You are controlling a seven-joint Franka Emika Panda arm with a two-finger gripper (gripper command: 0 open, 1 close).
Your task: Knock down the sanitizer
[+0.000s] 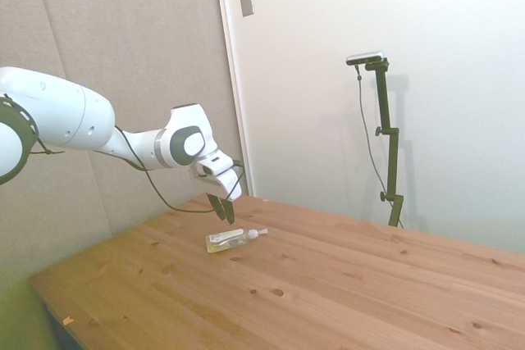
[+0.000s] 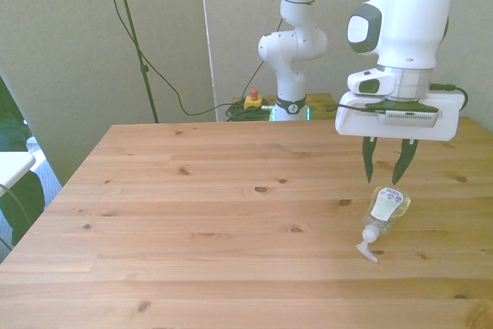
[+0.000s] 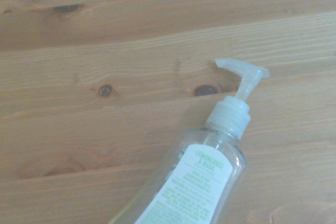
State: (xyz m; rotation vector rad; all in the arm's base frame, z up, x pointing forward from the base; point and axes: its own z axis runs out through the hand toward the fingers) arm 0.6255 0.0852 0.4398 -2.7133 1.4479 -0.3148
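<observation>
Sanitizer (image 2: 387, 208) lies flat on its side on the desk (image 2: 216, 213), label up, pump nozzle pointing toward the desk's near edge in the front view. It sits right of the desk's middle in the front view, about midway between far and near edges. In the side view it lies in the desk's far half, nozzle toward that view's right. Wrist view shows the bottle lengthwise on the wood, clear body, pale label with green print, white pump head resting just off the surface next to two dark knots.

End effector (image 2: 387, 166) hangs just above the bottle's base end, not touching, pointing down. Fingers (image 2: 368, 161) are spread a little, a narrow gap between them, nothing pinched. In the side view the tips sit just above and slightly behind the bottle.

Judgement: bottle is already toppled, so the knock-down looks done; what remains is likely clearing away. To do that well, lift straight up and back toward the robot's base without dragging the fingertips across the bottle, since a round body on smooth wood will roll easily. Keep the fingers as they are, no need to close. If the bottle needed another nudge, push low on the body, not on the nozzle, which would just spin it.
</observation>
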